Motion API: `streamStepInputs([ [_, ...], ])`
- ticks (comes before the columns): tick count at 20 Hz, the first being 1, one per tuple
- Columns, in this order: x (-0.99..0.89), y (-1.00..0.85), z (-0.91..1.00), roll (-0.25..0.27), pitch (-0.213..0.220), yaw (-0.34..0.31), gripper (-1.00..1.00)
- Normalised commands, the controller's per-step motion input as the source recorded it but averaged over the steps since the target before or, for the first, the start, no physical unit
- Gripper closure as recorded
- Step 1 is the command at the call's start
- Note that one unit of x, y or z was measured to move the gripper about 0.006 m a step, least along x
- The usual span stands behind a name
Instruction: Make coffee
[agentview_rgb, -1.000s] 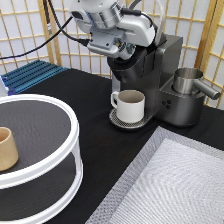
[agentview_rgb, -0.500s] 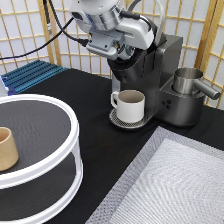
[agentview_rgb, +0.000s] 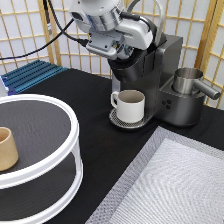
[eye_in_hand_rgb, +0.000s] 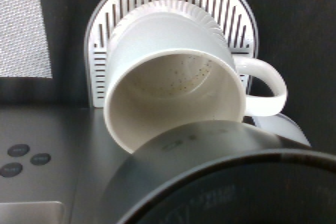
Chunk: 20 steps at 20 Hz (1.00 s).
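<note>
The tool (agentview_rgb: 131, 54) is placed at the top of the coffee machine (agentview_rgb: 165, 75), pressed close against the dark brew head (agentview_rgb: 131, 75). It is shut, but whether it is holding something thin cannot be told, since its tip is lost against the machine's dark body.

Directly beneath it, the cream-white mug (agentview_rgb: 130, 105) is seen upright on the round slotted drip tray (agentview_rgb: 122, 121), its handle turned toward the exterior view's left. In the wrist view the mug (eye_in_hand_rgb: 176, 100) is looked into from above and only a few dark specks are shown inside; no liquid is seen.

The coffee pod is not visible in either view; it may be hidden at the brew head, but that cannot be confirmed.

Farther out, a metal pitcher (agentview_rgb: 187, 80) is set on the machine's right side, a tan cup (agentview_rgb: 7, 148) is left on the white round rack (agentview_rgb: 60, 165) at the exterior view's left, and a grey mat (agentview_rgb: 170, 190) is laid on the black surface (agentview_rgb: 95, 135).

A risk is judged here: if the head is pushed off-centre, the machine could be shifted and the mug nudged off the tray.
</note>
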Motion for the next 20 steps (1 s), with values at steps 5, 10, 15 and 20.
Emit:
streamStepInputs([
  [5, -0.01, 0.14, 0.00, -0.077, 0.000, 0.001, 1.00],
  [10, 0.00, 0.22, 0.02, -0.154, 0.000, -0.039, 1.00],
  [15, 0.00, 0.33, 0.05, -0.217, 0.000, -0.047, 1.00],
  [20, -0.01, 0.34, 0.07, -0.204, 0.000, -0.036, -1.00],
])
